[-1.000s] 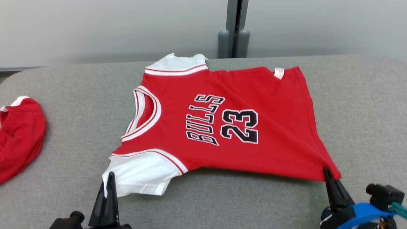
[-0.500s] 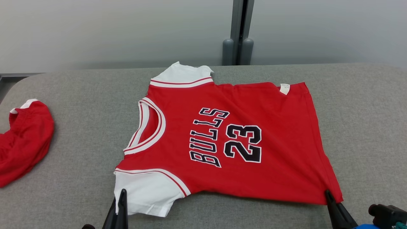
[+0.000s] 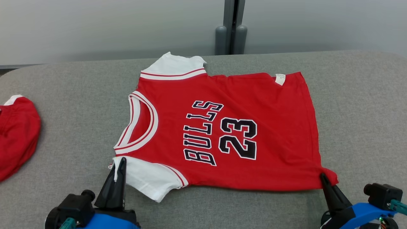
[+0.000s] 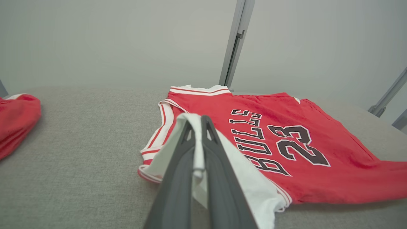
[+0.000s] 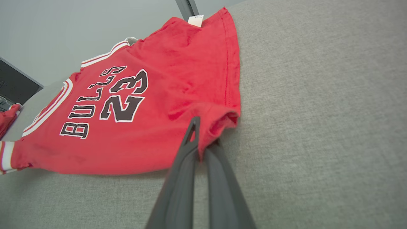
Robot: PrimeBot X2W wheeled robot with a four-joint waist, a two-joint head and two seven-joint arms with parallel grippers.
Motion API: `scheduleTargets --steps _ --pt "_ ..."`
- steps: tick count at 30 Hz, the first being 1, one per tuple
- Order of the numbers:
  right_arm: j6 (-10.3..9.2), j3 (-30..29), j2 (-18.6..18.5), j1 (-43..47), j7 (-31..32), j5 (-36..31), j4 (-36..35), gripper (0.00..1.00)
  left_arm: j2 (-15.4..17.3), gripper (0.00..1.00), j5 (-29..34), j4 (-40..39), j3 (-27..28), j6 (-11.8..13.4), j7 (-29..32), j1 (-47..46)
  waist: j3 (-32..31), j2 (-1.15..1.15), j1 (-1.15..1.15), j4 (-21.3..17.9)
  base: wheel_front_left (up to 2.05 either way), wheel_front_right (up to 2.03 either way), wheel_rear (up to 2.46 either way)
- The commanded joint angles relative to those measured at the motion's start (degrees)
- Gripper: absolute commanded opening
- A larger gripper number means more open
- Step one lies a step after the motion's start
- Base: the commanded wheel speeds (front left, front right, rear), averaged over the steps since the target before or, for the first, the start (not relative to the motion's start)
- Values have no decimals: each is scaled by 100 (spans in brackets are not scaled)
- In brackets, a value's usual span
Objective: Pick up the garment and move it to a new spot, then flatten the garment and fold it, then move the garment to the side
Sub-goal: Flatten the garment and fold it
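Grey fabric tabletop (image 3: 63, 105) under a pale wall, and from the head view the red Bulls jersey (image 3: 229, 127) lies spread flat mid-table, neck to the robot's left, hem to its right. See the left gripper (image 3: 121, 160) clamped on the near white sleeve (image 3: 149, 178), and the right gripper (image 3: 323, 175) pinched on the near hem corner (image 3: 331, 179). Looks like the fold is on: both near corners want lifting together, level, then carrying over to the far edge so the cloth doubles without a twist. A second red garment (image 3: 16, 133) sits well apart on the robot's left, out of the way; a grey post (image 3: 231, 31) stands behind the table.

Over to the left wrist view: white sleeve cloth is trapped between the two dark fingers, raised off the table in a small ridge. Decent bite, but thin, and a jerk could slip it.

Right wrist view: fingers closed tight on a bunched red corner, with a white label (image 5: 195, 19) at the far hem. Nothing blocks the path; the risk, I'd say, is an uneven pull skewing the fold
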Motion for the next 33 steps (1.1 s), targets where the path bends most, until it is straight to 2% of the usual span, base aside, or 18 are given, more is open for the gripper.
scheduleTargets --steps 1,11,24,25,26,27,28,29,30,31,33 --pt "3 -19 -11 -125 44 48 28 0 51 0 23 89 37 -50 33 -229 53 0 0 2 0 0 0" --pt "3 67 -77 -664 292 68 138 0 104 0 72 719 -28 -407 140 -1168 398 0 0 -28 0 0 0" --pt "3 56 -193 -1515 379 30 442 0 -18 0 158 1975 -172 -911 162 -2630 897 0 0 -71 0 0 0" --pt "3 102 -194 -1602 387 12 511 9 -52 0 166 2163 -182 -961 124 -2796 947 0 0 -88 0 0 0" --pt "3 102 -194 -1602 387 12 511 9 -52 0 166 2163 -182 -961 124 -2796 947 0 0 -88 0 0 0" --pt "3 111 -198 -1638 358 8 527 47 -71 0 175 2254 -194 -975 100 -2854 962 0 0 -95 0 0 0" --pt "3 125 -210 -1663 344 -7 555 100 -95 0 183 2338 -193 -977 72 -2910 973 0 0 -100 0 0 0" --pt "3 149 -235 -1686 313 -41 569 100 -108 24 207 2424 -183 -955 22 -2960 979 0 0 -106 0 0 0" --pt "3 149 -240 -1701 270 -40 576 100 -114 96 237 2492 -196 -946 -13 -2999 983 0 0 -112 0 0 0" --pt "3 153 -246 -1700 233 -44 591 100 -131 100 241 2565 -203 -939 -50 -3023 979 0 0 -116 0 0 0" --pt "3 140 -278 -1653 156 -59 582 100 -162 100 245 2689 -213 -954 -116 -3050 955 0 0 -116 0 0 0"
